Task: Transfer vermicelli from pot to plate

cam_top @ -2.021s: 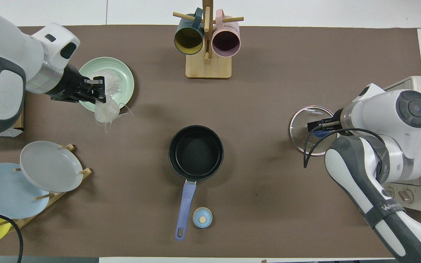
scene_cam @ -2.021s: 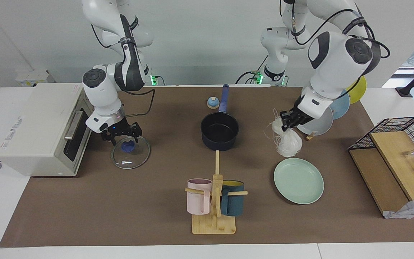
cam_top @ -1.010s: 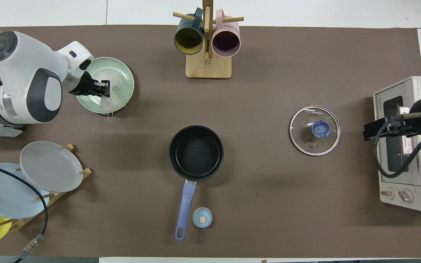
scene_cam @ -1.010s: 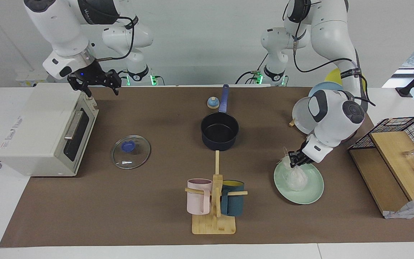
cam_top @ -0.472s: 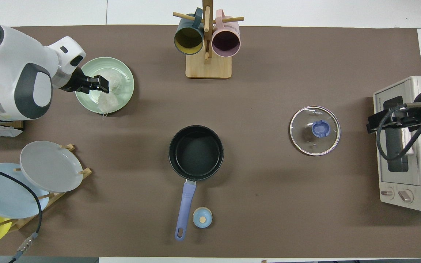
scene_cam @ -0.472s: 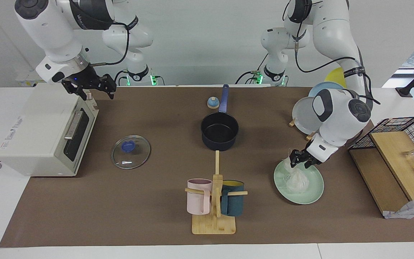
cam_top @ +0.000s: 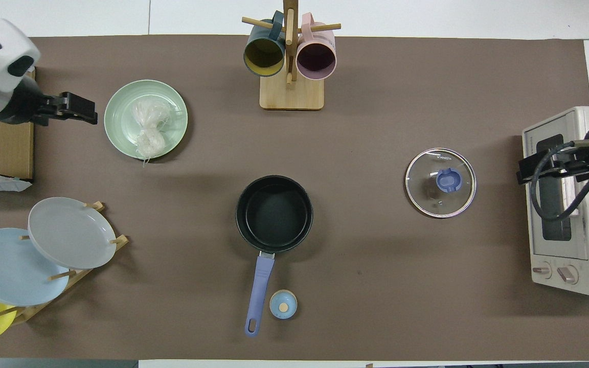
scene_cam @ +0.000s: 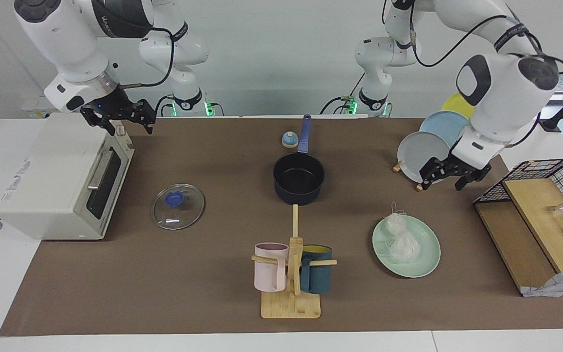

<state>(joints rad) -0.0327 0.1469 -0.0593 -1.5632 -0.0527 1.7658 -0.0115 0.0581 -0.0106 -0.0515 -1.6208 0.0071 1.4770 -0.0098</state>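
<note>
White vermicelli (scene_cam: 401, 240) bundle on mint-green plate (scene_cam: 427, 261); empty navy pot (scene_cam: 298, 179) mid-table.

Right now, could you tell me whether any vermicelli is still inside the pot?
No, the pot shows only its bare black inside, and the vermicelli lies on the plate.

Left gripper (scene_cam: 442, 180) raised, jaws apparently open, right gripper (scene_cam: 118, 121) raised, jaws spread

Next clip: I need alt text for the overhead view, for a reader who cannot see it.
The vermicelli lies on the green plate, and the dark pot stands empty mid-table. The left gripper hangs open beside the plate, holding nothing. The right gripper waits over the toaster oven, with the glass lid flat on the mat.
</note>
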